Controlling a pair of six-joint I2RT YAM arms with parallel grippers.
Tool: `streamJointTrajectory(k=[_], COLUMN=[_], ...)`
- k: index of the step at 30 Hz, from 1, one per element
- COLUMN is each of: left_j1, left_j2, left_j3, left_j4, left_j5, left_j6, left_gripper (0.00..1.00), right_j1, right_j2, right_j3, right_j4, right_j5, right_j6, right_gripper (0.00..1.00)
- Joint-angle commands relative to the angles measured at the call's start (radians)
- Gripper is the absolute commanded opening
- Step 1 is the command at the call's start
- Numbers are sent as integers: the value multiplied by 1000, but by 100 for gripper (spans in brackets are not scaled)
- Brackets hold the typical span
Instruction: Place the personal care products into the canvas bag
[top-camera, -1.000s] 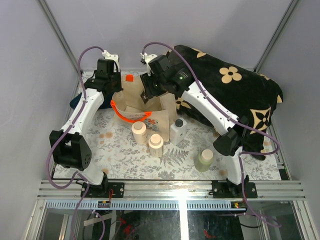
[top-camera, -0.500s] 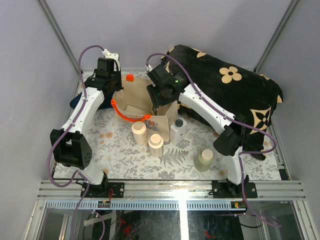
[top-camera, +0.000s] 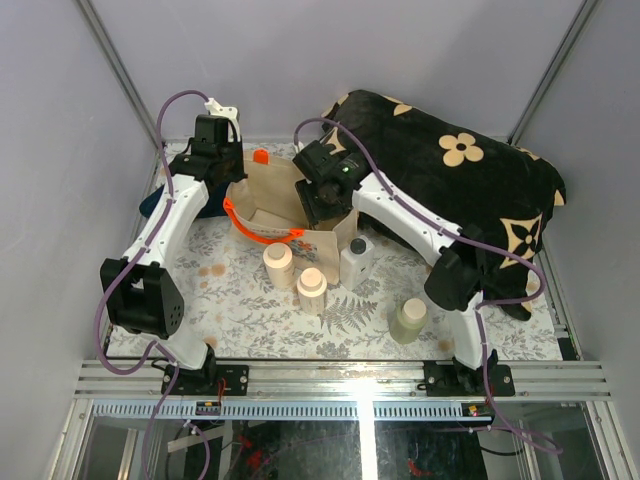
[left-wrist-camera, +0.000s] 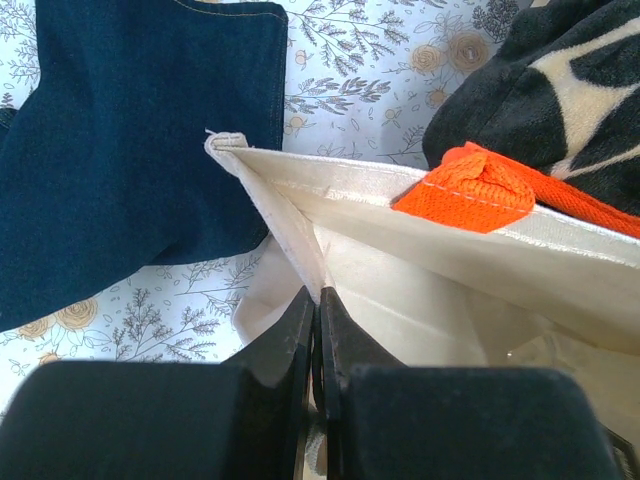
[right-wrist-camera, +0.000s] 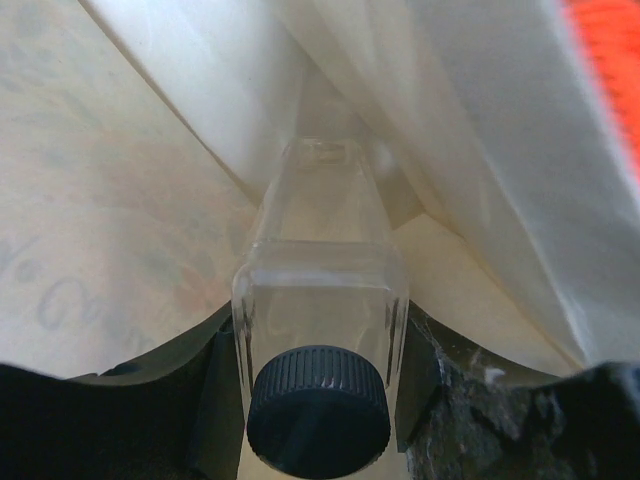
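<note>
Beige and orange-handled, the canvas bag (top-camera: 262, 195) is stood at the far middle of the desk (top-camera: 240, 310). Its left rim is pinched by the fully closed left jaws. A clear dark-capped bottle (right-wrist-camera: 318, 300) is clamped by the right jaws inside the bag. Just near of the bag, two tan-capped bottles (top-camera: 279, 262) (top-camera: 312, 287), a grey-capped bottle (top-camera: 355, 262) and a pale cylinder (top-camera: 408, 320) are seen upright.

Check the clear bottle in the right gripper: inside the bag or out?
Inside. Right wrist view shows the clear bottle, clamped by the right gripper, with canvas bag walls around it; not yet released.
</note>
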Motion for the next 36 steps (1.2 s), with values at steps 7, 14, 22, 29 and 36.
streamJointTrajectory(k=[7,14,22,29,36], left_j1=[-1,-1,-1,0,-1], left_j2=[6,19,33,38,36], left_j3=[9,21,32,24,16], left_j4=[4,-1,-2,1,11], left_j5=[5,-1,-7,-14,-21], left_j6=[3,2,5,8,9], left_gripper=[0,0,0,0,0], right_j1=[0,0,0,0,0], right_j2=[41,56,24,-74,-254], right_j3=[-29,-11,30,65,25], right_j4=[15,-55,-47,-5,44], right_j5=[4,46,11,2,40], right_j6=[-26,-50,-68,-81,-75], right_gripper=[0,34,79,89,93])
